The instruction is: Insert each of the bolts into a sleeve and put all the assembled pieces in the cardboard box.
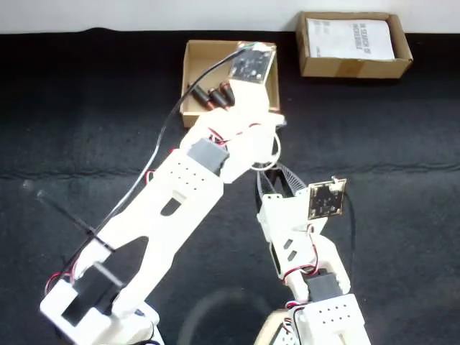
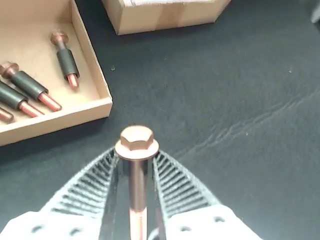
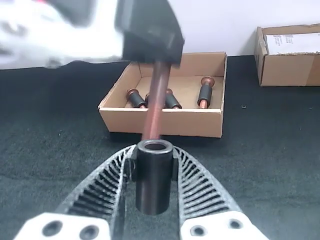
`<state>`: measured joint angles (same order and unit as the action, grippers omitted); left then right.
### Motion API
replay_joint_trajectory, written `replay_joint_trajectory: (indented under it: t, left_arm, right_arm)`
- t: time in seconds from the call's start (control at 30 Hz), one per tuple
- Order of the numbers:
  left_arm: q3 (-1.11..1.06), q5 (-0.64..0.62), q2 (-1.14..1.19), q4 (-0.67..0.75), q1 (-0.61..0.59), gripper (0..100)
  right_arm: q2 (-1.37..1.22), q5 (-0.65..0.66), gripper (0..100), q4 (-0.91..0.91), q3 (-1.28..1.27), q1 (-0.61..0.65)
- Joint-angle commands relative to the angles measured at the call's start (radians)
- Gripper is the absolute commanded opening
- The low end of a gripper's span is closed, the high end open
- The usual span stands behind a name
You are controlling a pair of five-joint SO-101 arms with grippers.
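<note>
your left gripper [image 2: 136, 156] clamps the bolt [image 2: 136, 143], shank angled down onto the open mouth of the upright sleeve [image 3: 154, 177] your right gripper [image 3: 154, 150] clamps.

The bolt [image 2: 136, 145] is glossy, copper-coloured metal, the sleeve [image 3: 154, 180] smooth, dark and nearly matt, the cardboard box [image 3: 160, 122] plain matt brown card, and the table [image 2: 240, 100] covering black, matt, finely grained.

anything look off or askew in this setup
Nothing stands out. The left gripper is shut on a bolt whose tip is at the open top of the sleeve held in the right gripper, and the assembled pieces lie inside the cardboard box.
</note>
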<state>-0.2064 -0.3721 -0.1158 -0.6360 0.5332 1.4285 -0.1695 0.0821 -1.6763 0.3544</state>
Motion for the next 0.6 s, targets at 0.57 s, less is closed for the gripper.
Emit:
replay_joint_trajectory:
  t: [0.57]
  left_arm:
    - [0.143,0.002,-0.048,0.008,-0.004,1]
  right_arm:
    - [0.019,0.014,0.8,-0.021,-0.119,0.001]
